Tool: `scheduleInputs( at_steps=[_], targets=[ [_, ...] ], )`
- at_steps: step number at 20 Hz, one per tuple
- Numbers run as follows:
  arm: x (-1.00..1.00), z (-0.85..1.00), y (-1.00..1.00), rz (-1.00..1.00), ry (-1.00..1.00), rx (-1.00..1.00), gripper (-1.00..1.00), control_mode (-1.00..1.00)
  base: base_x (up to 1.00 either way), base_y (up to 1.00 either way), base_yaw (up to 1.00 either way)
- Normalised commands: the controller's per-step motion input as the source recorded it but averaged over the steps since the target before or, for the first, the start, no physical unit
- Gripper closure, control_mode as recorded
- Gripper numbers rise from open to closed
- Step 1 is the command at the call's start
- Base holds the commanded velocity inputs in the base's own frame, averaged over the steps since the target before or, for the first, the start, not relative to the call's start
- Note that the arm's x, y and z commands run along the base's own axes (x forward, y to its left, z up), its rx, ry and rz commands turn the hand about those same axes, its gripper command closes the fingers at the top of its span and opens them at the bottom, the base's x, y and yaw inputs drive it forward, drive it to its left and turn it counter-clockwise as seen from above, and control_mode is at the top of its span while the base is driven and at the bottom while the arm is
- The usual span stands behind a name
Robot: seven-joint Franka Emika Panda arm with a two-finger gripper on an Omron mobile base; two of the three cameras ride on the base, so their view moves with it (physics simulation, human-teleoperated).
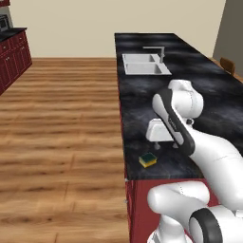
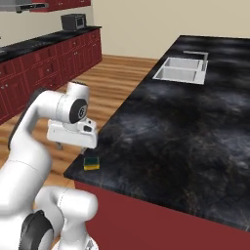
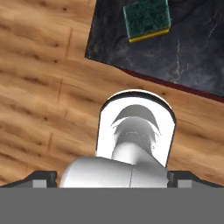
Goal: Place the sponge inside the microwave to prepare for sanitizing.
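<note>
Nothing done yet. Sponge (image 1: 148,160) lies on worktop (image 1: 213,95) near its corner, untouched. Hand (image 1: 164,144) hovers higher up, on the robot's side of it, fingers spread wide, empty (grasp, carry, placing all remain).

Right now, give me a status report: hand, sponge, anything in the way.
Hand open, empty, hovering short of the counter corner. Sponge flat on that corner, untouched. Nothing between hand and sponge.

Blk counter (image 1: 223,102) w/ sink (image 1: 142,64), faucet (image 1: 156,51); red cabinets (image 2: 44,71).
</note>
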Motion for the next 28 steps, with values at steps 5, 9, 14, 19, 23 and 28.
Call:
scheduleInputs(
  at_steps=[5, 9, 14, 19, 23, 28],
  targets=[
    [0.26, -0.28, 0.00, -0.03, 0.04, -0.03, -1.00, -1.00, 0.00, 0.00, 0.00],
    [0.15, -0.26, 0.07, -0.01, 0.00, -0.18, -1.00, -1.00, 0.00, 0.00, 0.00],
    [0.10, -0.24, 0.06, -0.12, -0.05, -0.12, -1.00, -1.00, 0.00, 0.00, 0.00],
    [0.23, -0.18, 0.05, -0.23, -0.04, -0.01, -1.00, -1.00, 0.00, 0.00, 0.00],
    [0.20, -0.20, 0.05, -0.34, -0.08, -0.03, -1.00, -1.00, 0.00, 0.00, 0.00],
    [0.21, -0.21, 0.01, -0.22, -0.09, -0.08, -1.00, -1.00, 0.00, 0.00, 0.00]
  ],
)
